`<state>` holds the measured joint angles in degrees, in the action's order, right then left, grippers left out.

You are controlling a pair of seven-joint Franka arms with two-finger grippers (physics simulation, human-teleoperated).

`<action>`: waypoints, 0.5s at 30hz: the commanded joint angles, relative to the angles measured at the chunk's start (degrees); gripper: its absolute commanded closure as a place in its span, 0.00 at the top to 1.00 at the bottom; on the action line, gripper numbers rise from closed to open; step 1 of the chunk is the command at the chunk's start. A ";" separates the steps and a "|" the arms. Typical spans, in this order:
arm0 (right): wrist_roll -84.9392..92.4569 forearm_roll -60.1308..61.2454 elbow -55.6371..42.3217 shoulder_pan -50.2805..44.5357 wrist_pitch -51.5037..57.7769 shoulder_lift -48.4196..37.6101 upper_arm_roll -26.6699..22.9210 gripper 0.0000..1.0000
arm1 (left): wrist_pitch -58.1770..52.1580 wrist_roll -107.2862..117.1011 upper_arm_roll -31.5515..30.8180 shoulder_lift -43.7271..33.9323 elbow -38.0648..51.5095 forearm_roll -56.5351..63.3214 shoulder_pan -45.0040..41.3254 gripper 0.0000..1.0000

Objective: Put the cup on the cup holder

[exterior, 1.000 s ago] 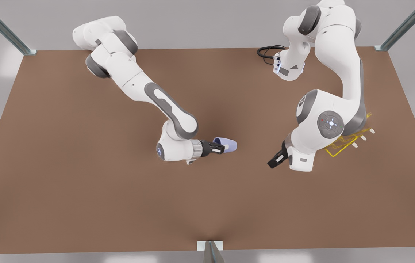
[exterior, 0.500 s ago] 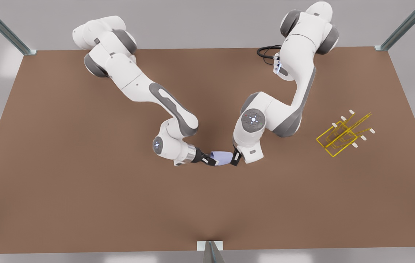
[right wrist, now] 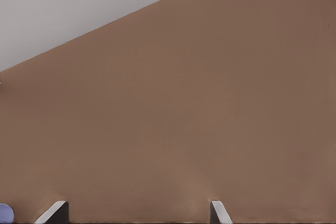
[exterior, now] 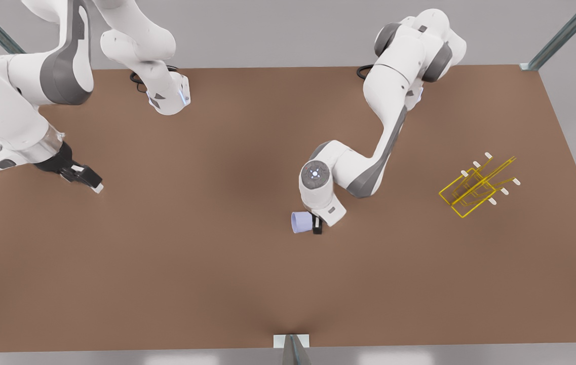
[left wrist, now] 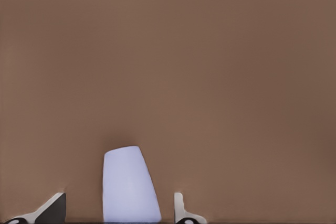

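The pale lavender cup (exterior: 299, 222) lies on its side in the air just above the brown table, near the middle. My left gripper (exterior: 316, 224) is shut on it, and the cup (left wrist: 129, 184) sticks out between its fingertips (left wrist: 180, 208). The yellow wire cup holder (exterior: 475, 186) with white-tipped prongs stands on the table at the front view's right, well apart from the cup. My right gripper (exterior: 86, 178) hangs open over the table's edge at the front view's left, with nothing between its fingers (right wrist: 56, 211).
The brown table (exterior: 217, 284) stretches bare between the cup and the cup holder. Both arm bases stand at the far edge, each with a black cable (exterior: 363, 72). Metal frame posts (exterior: 292, 350) rise at the corners and the near edge.
The right gripper has let go of the cup and swung far away toward the front view's left. The left gripper now holds the cup alone.
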<state>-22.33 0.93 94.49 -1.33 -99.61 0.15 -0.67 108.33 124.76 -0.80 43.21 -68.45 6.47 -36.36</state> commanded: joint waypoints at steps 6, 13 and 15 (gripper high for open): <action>22.95 -4.89 -2.03 -4.12 3.64 5.39 -0.47 1.00 | 7.95 21.67 0.19 4.16 -0.80 0.56 -0.73 1.00; 24.44 -3.66 -2.46 -2.10 1.70 5.39 -0.38 1.00 | 8.83 21.67 0.27 6.88 -1.33 3.46 -1.61 1.00; 24.35 -3.66 -2.64 -2.01 1.79 5.39 -0.38 1.00 | 8.92 21.49 0.19 7.06 -1.33 4.17 -1.61 1.00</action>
<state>-8.92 -2.85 92.00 -3.31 -97.33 5.62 -1.03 116.12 137.05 -0.56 50.25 -69.80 9.70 -37.97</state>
